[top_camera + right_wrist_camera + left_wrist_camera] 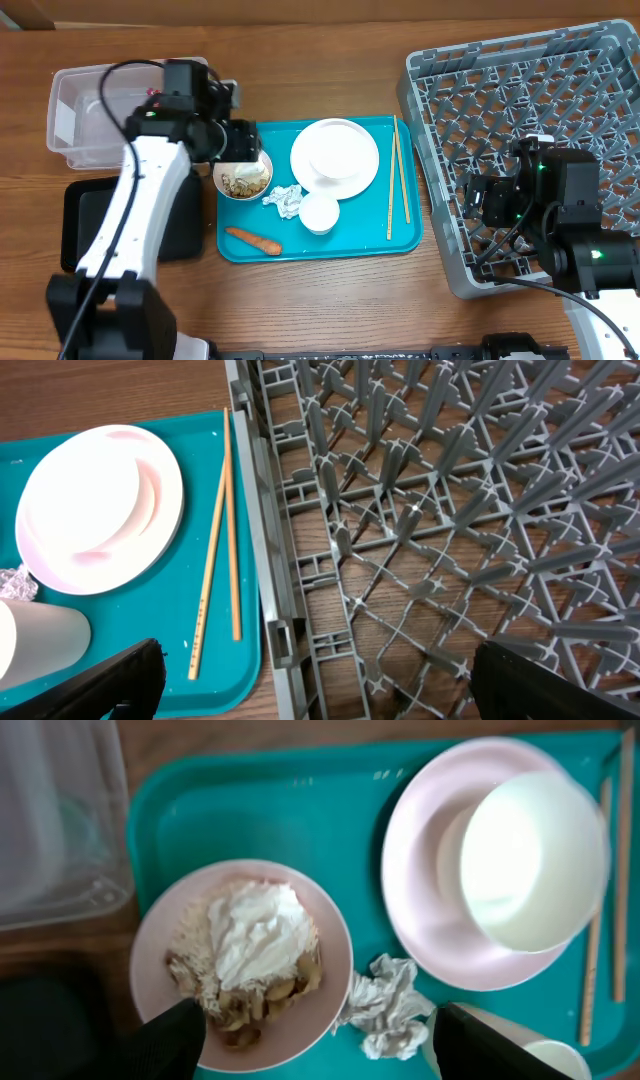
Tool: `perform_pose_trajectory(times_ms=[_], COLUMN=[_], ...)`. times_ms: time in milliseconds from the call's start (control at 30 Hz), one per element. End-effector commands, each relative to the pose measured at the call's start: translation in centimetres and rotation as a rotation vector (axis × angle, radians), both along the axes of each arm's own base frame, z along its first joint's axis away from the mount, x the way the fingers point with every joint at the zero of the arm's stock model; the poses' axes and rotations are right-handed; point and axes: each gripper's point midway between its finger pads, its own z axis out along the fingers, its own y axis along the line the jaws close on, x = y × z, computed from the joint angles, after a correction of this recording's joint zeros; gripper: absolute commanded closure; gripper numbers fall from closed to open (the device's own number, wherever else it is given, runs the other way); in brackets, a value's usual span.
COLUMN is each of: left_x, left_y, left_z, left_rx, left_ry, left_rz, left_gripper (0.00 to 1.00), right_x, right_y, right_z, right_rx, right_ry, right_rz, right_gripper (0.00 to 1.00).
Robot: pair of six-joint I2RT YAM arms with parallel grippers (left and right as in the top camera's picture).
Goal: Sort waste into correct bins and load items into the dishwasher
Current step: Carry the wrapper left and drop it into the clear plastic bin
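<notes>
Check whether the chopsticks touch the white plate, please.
Apart. The right wrist view shows a strip of bare teal tray between the chopsticks and the white plate rim.

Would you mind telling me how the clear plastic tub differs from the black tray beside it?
The clear tub is see-through with tall walls; the black tray is opaque and shallow. The clear tub lies nearer the top of the overhead view, the black tray just below it. Both are rectangular and sit on the wooden table, left of the teal tray.
</notes>
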Motion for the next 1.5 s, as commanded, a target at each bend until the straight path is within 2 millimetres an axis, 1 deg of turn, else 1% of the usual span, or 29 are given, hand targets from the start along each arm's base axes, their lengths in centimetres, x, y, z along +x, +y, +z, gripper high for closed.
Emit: perform_pose_trajectory(times_ms=[0,233,267,333,367,400,433,467,533,567,600,700,767,833,900,1033,1100,1167,1200,1300,1367,1467], left_x=[-0.5,-0.5,-0.6,-0.7,-0.6,-0.5,-0.4,-0.3,-0.1,-0.1,-0.1,-0.1,0.1,0.5,0.8,1.3,1.7,2.2,2.5,3.4,4.3,6.0], left_y=[0.7,0.7,0.8,0.9,0.9,1.0,0.9,0.9,0.9,0.9,0.9,0.9,1.0,1.0,0.9,0.9,1.4,2.4,3.1,5.4,7.4,10.2], left_z=[-3.3,-8.3,-8.7,-9.3,-9.3,-9.3,-9.3,-9.2,-9.2,-9.2,-9.2,-8.8,-8.1,-6.5,-4.5,0.5,2.6,4.5,5.7,8.1,9.4,10.3], left_rx=[0.097,0.138,0.143,0.154,0.154,0.153,0.152,0.152,0.151,0.151,0.151,0.151,0.155,0.158,0.156,0.151,0.166,0.197,0.214,0.253,0.272,0.284], left_ry=[0.081,0.195,0.208,0.224,0.222,0.218,0.213,0.208,0.202,0.201,0.201,0.202,0.204,0.203,0.191,0.136,0.096,0.046,0.014,-0.073,-0.136,-0.207], left_rz=[0.028,0.017,0.017,0.018,0.019,0.019,0.02,0.02,0.021,0.02,0.021,0.021,0.022,0.023,0.023,0.026,0.038,0.064,0.083,0.156,0.23,0.317], left_gripper=[0.25,0.25,0.3,0.37,0.39,0.43,0.55,0.63,0.82,0.93,0.96,0.96,0.96,0.96,0.96,0.96,0.96,0.96,0.96,0.96,0.96,0.96], right_x=[0.2,0.2,0.2,0.2,0.2,0.2,0.2,0.2,0.2,0.2,0.2,0.2,0.2,0.2,0.2,0.2,0.2,0.2,0.2,0.2,0.2,0.2], right_y=[-0.2,-0.2,-0.2,-0.2,-0.2,-0.2,-0.2,-0.2,-0.2,-0.2,-0.2,-0.2,-0.2,-0.2,-0.2,-0.2,-0.2,-0.2,-0.2,-0.2,-0.2,-0.2], right_z=[1.6,1.6,1.6,1.6,1.6,1.6,1.6,1.6,1.6,1.6,1.6,1.6,1.6,1.6,1.5,1.5,1.5,1.5,1.5,1.5,1.5,1.5], right_rx=[0.002,0.002,0.002,0.002,0.002,0.002,0.002,0.002,0.002,0.002,0.002,0.002,0.002,0.002,0.002,0.002,0.002,0.002,0.002,0.002,0.002,0.002], right_ry=[-0.043,-0.043,-0.043,-0.044,-0.044,-0.044,-0.044,-0.044,-0.043,-0.043,-0.043,-0.043,-0.042,-0.042,-0.04,-0.039,-0.039,-0.04,-0.04,-0.04,-0.04,-0.04], right_rz=[-0.013,-0.013,-0.013,-0.013,-0.013,-0.013,-0.013,-0.013,-0.013,-0.013,-0.013,-0.013,-0.013,-0.013,-0.013,-0.013,-0.013,-0.013,-0.013,-0.013,-0.013,-0.013], right_gripper=[0.0,0.0,0.0,0.0,0.0,0.0,0.0,0.0,0.0,0.0,0.0,0.0,0.0,0.0,0.0,0.0,0.0,0.0,0.0,0.0,0.0,0.0])
